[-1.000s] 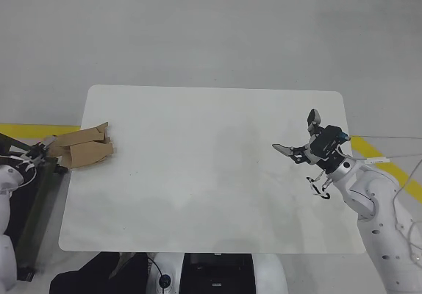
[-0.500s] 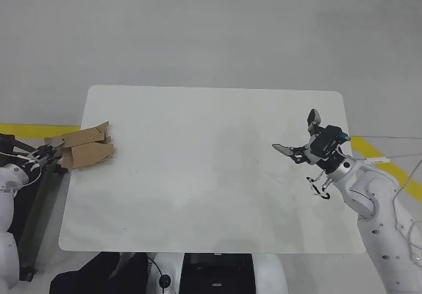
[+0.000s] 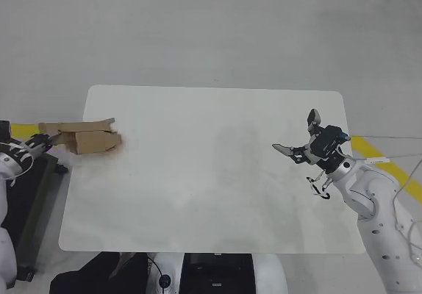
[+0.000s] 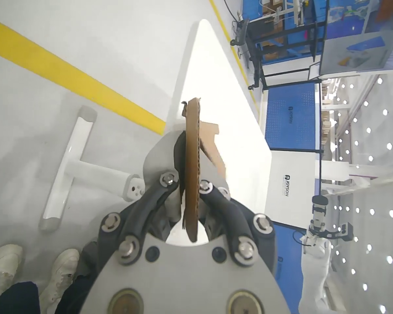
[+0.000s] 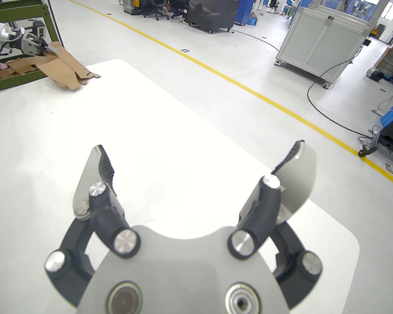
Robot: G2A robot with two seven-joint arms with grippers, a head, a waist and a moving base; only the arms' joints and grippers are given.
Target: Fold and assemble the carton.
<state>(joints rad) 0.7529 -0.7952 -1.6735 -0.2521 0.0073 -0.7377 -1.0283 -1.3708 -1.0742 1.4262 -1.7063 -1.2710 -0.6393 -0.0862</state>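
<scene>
At the table's point(image 3: 211, 206) left edge, your left gripper point(image 4: 187, 183) clamps the flattened carton point(image 3: 86, 137); your right gripper point(image 5: 198, 148) hovers wide open, empty.

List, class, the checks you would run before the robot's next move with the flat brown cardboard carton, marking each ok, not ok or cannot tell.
1. Grip: ok, the left gripper is shut on one edge of the flat brown cardboard carton.
2. Carton wholly over the white rounded table: not ok, the gripped end juts past the table's left edge.
3. Carton resting on the tabletop: cannot tell.
4. Free hand: ok, the right gripper is open and empty.
5. Right gripper near the carton: not ok, it is over the table's opposite side.
6. Carton opened into a box: not ok, it is flat.
</scene>
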